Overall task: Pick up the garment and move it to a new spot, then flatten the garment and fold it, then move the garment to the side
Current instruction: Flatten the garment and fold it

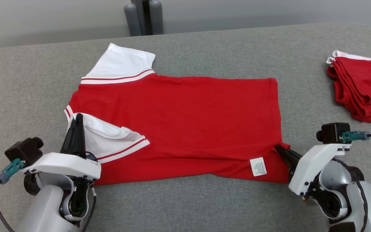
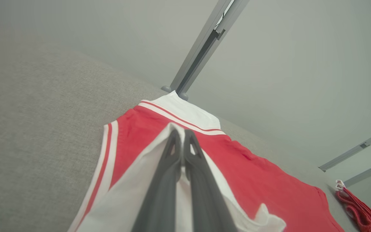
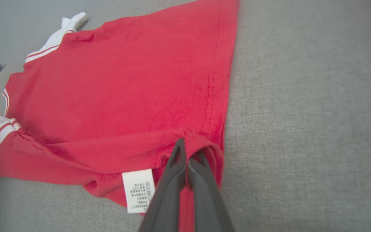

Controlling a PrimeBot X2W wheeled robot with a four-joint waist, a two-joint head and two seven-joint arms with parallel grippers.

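Observation:
The garment (image 1: 185, 116) is a red T-shirt with white sleeves, spread on the grey padded table (image 1: 204, 206), collar end to the left. Its near sleeve (image 1: 108, 135) is folded over the red body. My left gripper (image 1: 77, 120) is shut on that sleeve's white cloth; in the left wrist view the gripper (image 2: 181, 135) has its tips pressed together over the sleeve (image 2: 130, 199). My right gripper (image 1: 279, 149) is shut on the near hem corner, beside a white care label (image 1: 258, 166). In the right wrist view red fabric (image 3: 124, 90) bunches around the gripper (image 3: 187, 151).
A stack of folded red garments (image 1: 364, 90) lies at the table's far right. Grey posts (image 1: 143, 16) stand behind the back edge. Bare grey padding runs along the front and the left of the shirt.

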